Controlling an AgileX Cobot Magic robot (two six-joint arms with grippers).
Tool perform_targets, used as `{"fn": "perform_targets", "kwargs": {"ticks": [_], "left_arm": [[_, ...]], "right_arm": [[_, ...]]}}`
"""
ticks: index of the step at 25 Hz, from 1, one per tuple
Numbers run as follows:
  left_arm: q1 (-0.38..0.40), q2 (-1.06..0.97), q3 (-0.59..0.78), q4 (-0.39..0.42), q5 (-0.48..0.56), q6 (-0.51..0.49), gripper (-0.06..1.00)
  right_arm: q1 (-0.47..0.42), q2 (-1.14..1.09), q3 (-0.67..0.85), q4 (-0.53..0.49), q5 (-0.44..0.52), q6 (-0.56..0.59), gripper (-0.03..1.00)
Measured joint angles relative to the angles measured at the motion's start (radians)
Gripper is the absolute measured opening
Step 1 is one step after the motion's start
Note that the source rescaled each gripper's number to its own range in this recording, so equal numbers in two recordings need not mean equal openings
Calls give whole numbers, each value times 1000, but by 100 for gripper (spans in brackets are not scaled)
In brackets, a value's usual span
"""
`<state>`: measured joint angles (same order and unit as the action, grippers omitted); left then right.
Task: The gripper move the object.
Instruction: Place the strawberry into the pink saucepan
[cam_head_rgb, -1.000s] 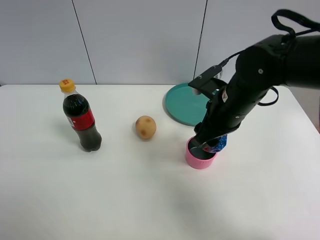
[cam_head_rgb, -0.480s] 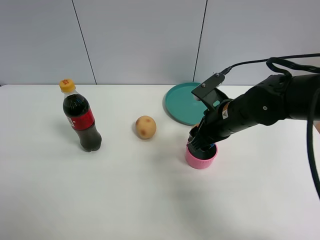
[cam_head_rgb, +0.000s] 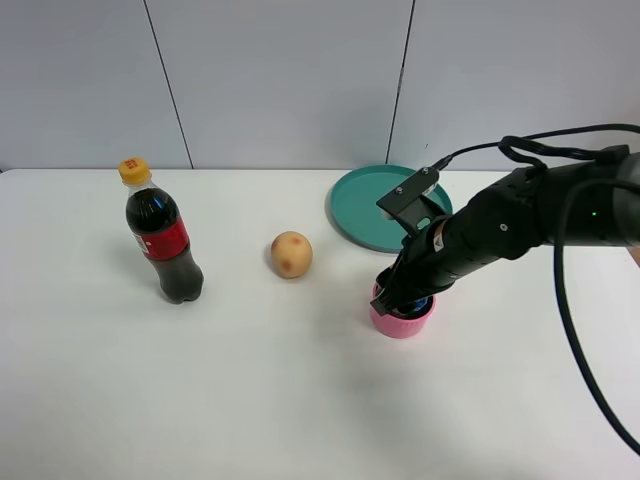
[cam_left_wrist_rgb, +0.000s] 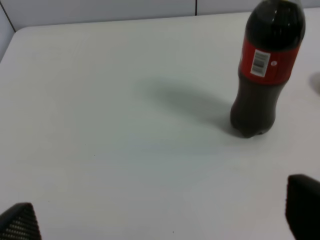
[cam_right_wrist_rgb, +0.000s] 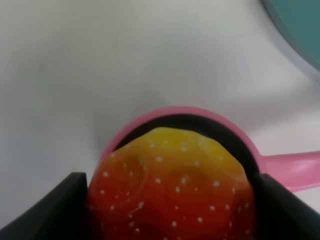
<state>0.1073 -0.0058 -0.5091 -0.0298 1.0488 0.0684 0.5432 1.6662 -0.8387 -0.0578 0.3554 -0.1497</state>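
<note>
Since the ball (cam_right_wrist_rgb: 172, 180) shows a bumpy, dotted skin in red and yellow and fills the gap between the dark fingers (cam_right_wrist_rgb: 70, 200) without any visible denting, it looks light and fairly firm, perhaps slightly springy, with enough texture that it should not slip easily. The right pincer (cam_head_rgb: 400, 297) is pinching it across its widest part, one finger on each side, which seems the sound place to hold a round thing: any higher or lower and it could squirt out. The ball sits at the mouth of the pink saucepan (cam_right_wrist_rgb: 150, 117), within the rim; whether it touches the bottom cannot be told. The pan is small and probably light, so a sideways nudge might shift it on the table (cam_head_rgb: 250, 380). The left pincer (cam_left_wrist_rgb: 161, 216) is spread and holds nothing, near the cola bottle (cam_left_wrist_rgb: 262, 75).
</note>
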Motion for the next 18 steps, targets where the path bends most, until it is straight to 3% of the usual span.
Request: {"fn": "perform_targets", "kwargs": {"ticks": [18], "left_arm": [[0,0,0,0,0,0,100]], "right_arm": [[0,52,1,7,-2,15,0]]}}
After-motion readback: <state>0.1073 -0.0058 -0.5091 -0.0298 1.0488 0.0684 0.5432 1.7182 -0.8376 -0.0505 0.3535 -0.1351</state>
